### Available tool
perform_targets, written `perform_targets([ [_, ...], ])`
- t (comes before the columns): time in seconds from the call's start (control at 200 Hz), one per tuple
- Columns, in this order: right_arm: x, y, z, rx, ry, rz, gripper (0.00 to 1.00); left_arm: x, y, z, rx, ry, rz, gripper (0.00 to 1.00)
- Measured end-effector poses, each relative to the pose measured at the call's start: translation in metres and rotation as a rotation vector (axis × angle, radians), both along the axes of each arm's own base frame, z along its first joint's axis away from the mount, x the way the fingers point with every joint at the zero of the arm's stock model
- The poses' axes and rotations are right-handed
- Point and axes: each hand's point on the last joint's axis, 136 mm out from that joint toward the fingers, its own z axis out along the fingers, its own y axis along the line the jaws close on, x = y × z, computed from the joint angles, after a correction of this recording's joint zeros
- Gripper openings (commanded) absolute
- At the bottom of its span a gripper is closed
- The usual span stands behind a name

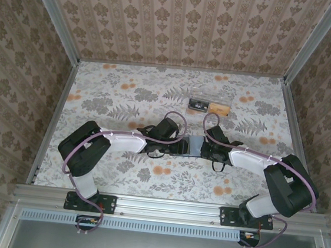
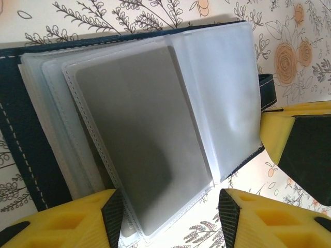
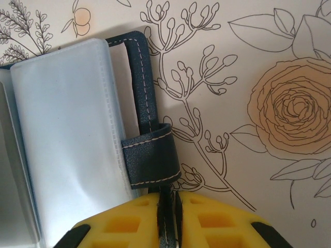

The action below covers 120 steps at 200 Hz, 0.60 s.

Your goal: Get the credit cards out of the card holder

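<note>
I have my right end effector (image 3: 169,209) clamped on the card holder (image 3: 150,160), 3 o'clock edge; left end effector (image 2: 170,214) spread apart.

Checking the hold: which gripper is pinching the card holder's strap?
The right gripper, fingers shut on the card holder's navy strap; the left gripper stands open, its fingers either side of the clear sleeves.

Bright, even diffuse light; soft shadows; sheen on card holder (image 2: 155,129); near fingers (image 2: 62,217) blurred
</note>
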Motion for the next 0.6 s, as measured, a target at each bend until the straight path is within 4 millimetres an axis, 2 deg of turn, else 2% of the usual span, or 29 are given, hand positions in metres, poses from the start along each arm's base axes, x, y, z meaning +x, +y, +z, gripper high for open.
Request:
perform_targets([
  [0.4,0.0,0.0,0.0,0.0,0.0,0.0,0.19,0.003,-0.013,0.014,-0.045,-0.033,-0.037,0.58],
  [0.6,0.0,0.0,0.0,0.0,0.0,0.0,0.2,-0.002,-0.039,0.039,-0.132,-0.069,-0.105,0.59],
])
